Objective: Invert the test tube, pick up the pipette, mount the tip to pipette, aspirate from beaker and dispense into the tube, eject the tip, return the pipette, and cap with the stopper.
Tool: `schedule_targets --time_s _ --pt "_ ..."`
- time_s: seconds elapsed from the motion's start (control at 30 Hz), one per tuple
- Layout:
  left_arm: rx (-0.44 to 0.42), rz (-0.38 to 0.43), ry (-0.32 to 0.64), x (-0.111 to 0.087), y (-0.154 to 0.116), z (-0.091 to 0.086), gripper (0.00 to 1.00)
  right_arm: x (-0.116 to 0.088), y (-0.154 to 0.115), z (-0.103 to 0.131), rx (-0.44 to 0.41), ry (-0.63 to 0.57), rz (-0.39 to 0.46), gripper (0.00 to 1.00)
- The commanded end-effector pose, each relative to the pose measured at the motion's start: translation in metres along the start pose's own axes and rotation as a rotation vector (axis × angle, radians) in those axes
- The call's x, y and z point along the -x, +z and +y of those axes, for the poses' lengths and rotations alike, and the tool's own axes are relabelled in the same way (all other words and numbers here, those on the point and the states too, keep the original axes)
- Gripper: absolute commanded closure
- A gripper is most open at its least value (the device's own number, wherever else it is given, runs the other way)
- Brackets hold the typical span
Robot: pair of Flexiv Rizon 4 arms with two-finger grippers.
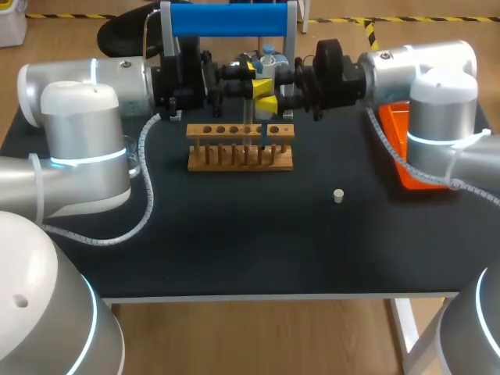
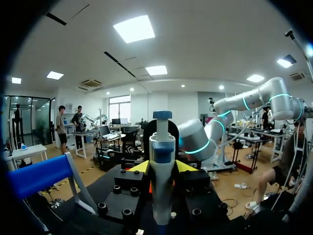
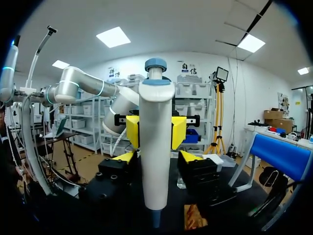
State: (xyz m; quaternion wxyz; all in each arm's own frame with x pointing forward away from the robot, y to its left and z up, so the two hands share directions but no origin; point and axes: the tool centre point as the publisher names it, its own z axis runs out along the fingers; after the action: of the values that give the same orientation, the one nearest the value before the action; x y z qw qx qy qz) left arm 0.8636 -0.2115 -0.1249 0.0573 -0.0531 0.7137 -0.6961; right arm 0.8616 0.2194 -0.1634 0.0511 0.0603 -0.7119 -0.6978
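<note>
**Over the wooden rack, a shared pipette could slip or miss its tube**

Above the middle of the black worktop [image 1: 234, 242], the white plastic pipette with a blue cap [image 3: 155, 147] stands upright where both arms meet. The left end effector [image 2: 162, 167] looks clamped on its body, with yellow pads [image 2: 139, 168] against either side. The right end effector [image 3: 156, 156] sits at the same spot, and I cannot tell whether it grips. If one arm pulls against the other, the pipette may tilt, twist or drop onto the light wooden test-tube rack [image 1: 241, 148] just below. A tilted shaft could also knock the rack or put liquid beside a tube.

The rack's holes look dark. A slim blue piece [image 1: 264, 131] stands at one hole near its right end. Whether any tube holds liquid is not visible. The shallow orange plastic tray [image 1: 393, 125] lies partly behind the right arm, its contents hidden. The small cream stopper [image 1: 338, 195] lies alone on the worktop, well apart from the rack, so nothing is capped yet. A sweeping arm could roll it away.
</note>
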Motion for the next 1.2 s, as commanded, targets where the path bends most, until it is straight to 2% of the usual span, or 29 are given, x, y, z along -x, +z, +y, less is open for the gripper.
schedule_targets --time_s 0.03,0.17,0.33,0.47,0.63,0.73,0.83,1.2 --pt "0.002 0.002 -0.001 0.001 0.000 -0.001 1.00 -0.002 -0.008 0.000 -0.003 0.002 0.000 0.00" --pt "0.002 0.002 -0.001 0.001 0.000 -0.001 1.00 -0.007 -0.024 -0.001 -0.006 -0.003 0.000 0.00" --pt "0.002 0.002 -0.001 0.001 0.000 -0.001 1.00 -0.011 -0.061 -0.005 -0.018 0.003 -0.035 0.00" --pt "0.002 0.002 -0.001 0.001 0.000 -0.001 1.00 -0.001 -0.092 -0.011 -0.057 0.014 -0.094 0.00" --pt "0.002 0.002 -0.001 0.001 0.000 -0.001 1.00 0.026 -0.117 -0.014 -0.102 0.035 -0.173 0.00" --pt "0.002 0.002 -0.001 0.001 0.000 -0.001 1.00 0.044 -0.124 -0.012 -0.111 0.044 -0.212 0.00" --pt "0.002 0.002 -0.001 0.001 0.000 -0.001 1.00 0.064 -0.124 -0.011 -0.154 0.066 -0.272 0.00" --pt "0.002 0.002 -0.001 0.001 0.000 -0.001 1.00 0.118 -0.103 -0.004 -0.266 0.070 -0.407 0.00"
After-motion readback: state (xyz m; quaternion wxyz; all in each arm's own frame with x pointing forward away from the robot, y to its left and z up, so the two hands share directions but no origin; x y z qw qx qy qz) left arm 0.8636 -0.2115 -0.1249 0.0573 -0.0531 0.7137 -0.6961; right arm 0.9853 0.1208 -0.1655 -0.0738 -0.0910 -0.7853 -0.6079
